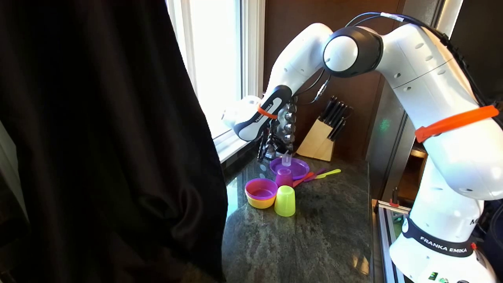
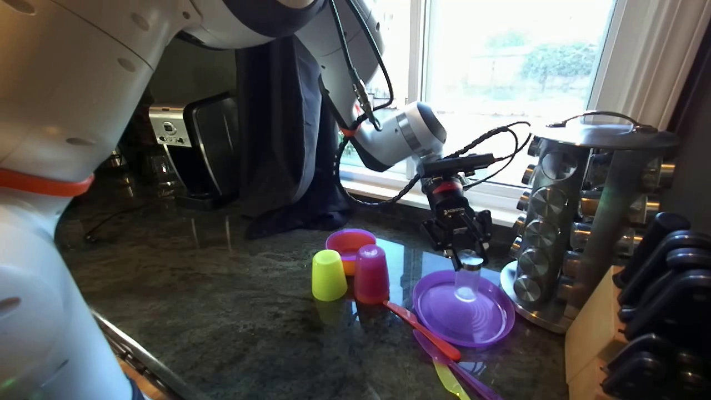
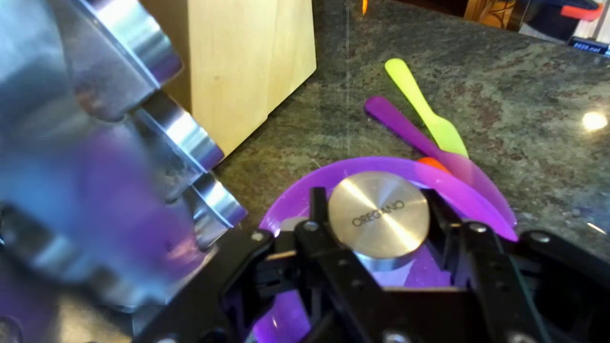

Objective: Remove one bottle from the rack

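over the purple plate (image 2: 444, 325), the claw (image 2: 471, 261) clasps the bottle (image 2: 466, 284), cap (image 3: 379, 214) up, long axis nearly vertical.

In an exterior view the dark, mottled counter (image 2: 244, 322) carries a purple plate (image 2: 483, 325); round it sit the silvery rack (image 2: 614, 205) at three o'clock, knife block (image 2: 593, 330) near four, coloured cutlery (image 2: 437, 340) from six to eight, upturned magenta cup (image 2: 371, 276) and yellow-green cup (image 2: 329, 276) past nine, nested bowls (image 2: 348, 259) at ten.
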`<state>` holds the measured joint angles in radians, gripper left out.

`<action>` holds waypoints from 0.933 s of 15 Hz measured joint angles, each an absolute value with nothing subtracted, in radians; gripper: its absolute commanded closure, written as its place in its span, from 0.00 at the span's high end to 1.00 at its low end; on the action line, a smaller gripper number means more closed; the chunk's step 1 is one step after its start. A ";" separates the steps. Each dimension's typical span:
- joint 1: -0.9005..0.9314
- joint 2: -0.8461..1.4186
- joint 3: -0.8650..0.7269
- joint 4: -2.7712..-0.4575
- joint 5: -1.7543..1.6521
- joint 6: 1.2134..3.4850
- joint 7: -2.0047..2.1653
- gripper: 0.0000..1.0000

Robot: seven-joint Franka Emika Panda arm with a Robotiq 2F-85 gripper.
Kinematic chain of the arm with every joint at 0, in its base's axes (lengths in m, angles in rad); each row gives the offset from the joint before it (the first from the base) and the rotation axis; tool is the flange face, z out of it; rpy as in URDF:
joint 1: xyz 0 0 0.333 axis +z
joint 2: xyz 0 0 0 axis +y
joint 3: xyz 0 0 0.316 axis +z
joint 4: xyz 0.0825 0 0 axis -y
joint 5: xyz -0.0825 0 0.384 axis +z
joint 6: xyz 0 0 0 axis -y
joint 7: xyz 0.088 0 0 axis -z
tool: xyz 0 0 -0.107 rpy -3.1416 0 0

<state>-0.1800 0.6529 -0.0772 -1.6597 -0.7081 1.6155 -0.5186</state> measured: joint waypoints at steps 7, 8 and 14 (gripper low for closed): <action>-0.182 0.662 -0.074 -1.660 -0.708 1.632 -0.571 0.25; -0.181 0.665 -0.073 -1.660 -0.708 1.632 -0.575 0.25; -0.179 0.686 -0.073 -1.661 -0.708 1.632 -0.578 0.91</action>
<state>-0.1791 0.6855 -0.0730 -1.6608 -0.7081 1.6322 -0.5776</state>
